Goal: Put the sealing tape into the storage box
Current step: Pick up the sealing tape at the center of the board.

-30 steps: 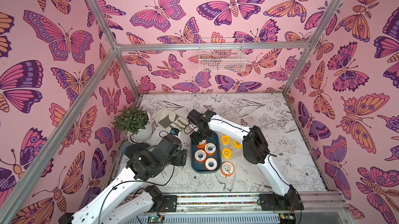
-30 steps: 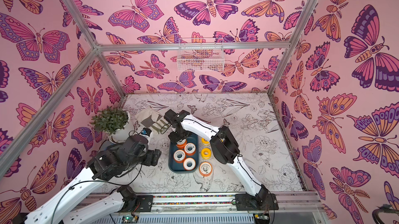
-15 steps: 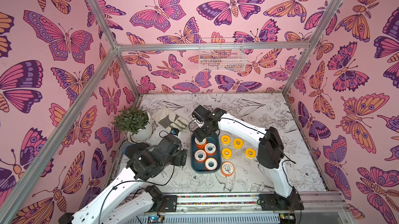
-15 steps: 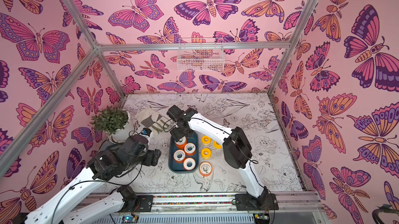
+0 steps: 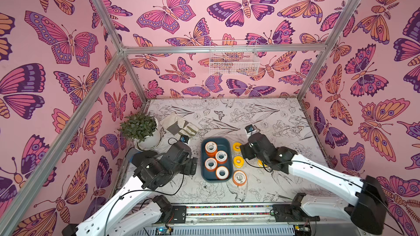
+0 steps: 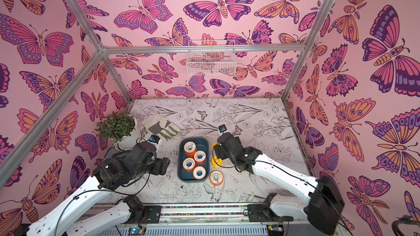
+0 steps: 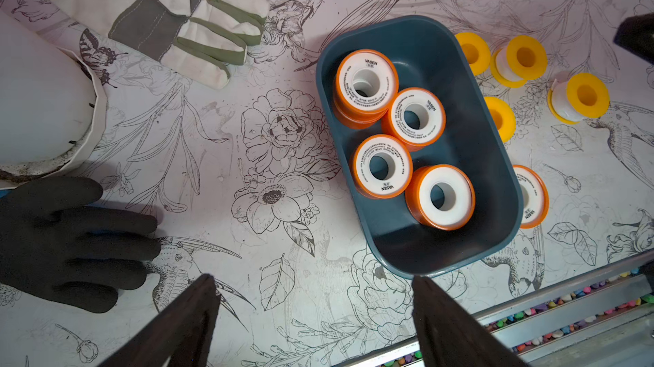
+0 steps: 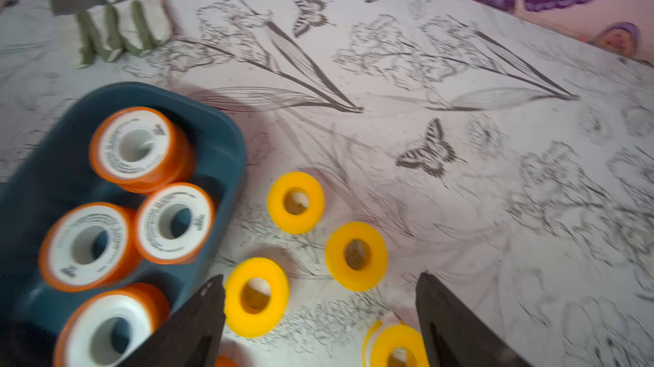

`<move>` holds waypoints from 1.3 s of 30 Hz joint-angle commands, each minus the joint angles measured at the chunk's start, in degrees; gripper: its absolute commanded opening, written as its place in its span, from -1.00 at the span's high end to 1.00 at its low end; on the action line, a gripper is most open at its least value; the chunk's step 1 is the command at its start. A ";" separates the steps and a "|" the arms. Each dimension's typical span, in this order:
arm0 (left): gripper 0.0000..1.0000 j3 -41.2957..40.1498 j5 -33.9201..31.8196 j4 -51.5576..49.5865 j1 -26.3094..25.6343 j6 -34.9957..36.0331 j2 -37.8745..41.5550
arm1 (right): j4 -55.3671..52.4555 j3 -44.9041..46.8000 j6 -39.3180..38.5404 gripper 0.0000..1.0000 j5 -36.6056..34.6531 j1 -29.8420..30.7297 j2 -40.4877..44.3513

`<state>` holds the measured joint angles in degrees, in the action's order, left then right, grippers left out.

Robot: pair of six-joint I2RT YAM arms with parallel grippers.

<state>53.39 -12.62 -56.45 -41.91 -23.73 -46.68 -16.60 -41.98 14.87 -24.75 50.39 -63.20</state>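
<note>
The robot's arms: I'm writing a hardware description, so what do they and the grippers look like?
The left arm and right arm have smooth white link shells with bulky black joint housings. Thin black cables loop loosely alongside them. The left gripper and right gripper each have two flat, dark, tapering fingers, with no markings visible.

Pink butterfly-print walls (image 5: 181, 7) enclose a floral line-drawn tabletop (image 5: 261, 114)
</note>
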 commanded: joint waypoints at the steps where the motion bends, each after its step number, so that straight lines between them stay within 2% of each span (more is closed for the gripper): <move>1: -0.79 -0.76 1.46 0.85 0.38 0.97 -0.29 | 9.37 9.34 1.82 -0.79 -9.67 -1.36 8.76; 7: -0.79 -0.78 2.85 1.49 0.47 1.38 -0.90 | 17.31 23.65 -0.96 -0.82 -16.48 -2.04 25.04; 11: -0.78 -0.57 3.54 1.61 0.41 1.49 -1.68 | 21.08 29.14 -2.41 -0.84 -19.80 -2.14 31.06; 13: -0.79 -0.43 4.09 1.84 0.43 1.38 -2.03 | 22.70 31.37 -1.12 -0.86 -21.43 -2.61 31.98; 16: -0.79 -0.32 6.59 2.88 0.38 1.37 -2.92 | 22.87 31.78 -0.76 -0.86 -20.29 -3.49 32.30; 23: -0.77 1.00 13.70 6.95 -0.24 0.35 -7.57 | 21.67 30.52 2.76 -0.86 -23.93 -4.00 27.95; 26: -0.77 2.70 14.37 9.03 -3.34 0.63 -11.89 | 20.82 30.02 4.08 -0.86 -25.47 -4.07 26.91; 29: -0.77 6.09 11.51 9.69 -8.99 1.65 -17.94 | 20.17 29.76 5.10 -0.85 -26.56 -4.25 26.46; 33: -0.79 13.10 9.66 9.78 -15.73 4.88 -28.97 | 19.20 29.51 6.15 -0.84 -26.71 -4.94 26.37; 39: -0.80 23.91 10.98 9.69 -21.14 8.69 -42.82 | 17.81 29.23 7.39 -0.84 -26.40 -5.99 26.68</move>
<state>74.19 -1.69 -46.50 -61.91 -18.06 -86.24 3.11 -10.66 20.64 -49.95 45.04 -36.80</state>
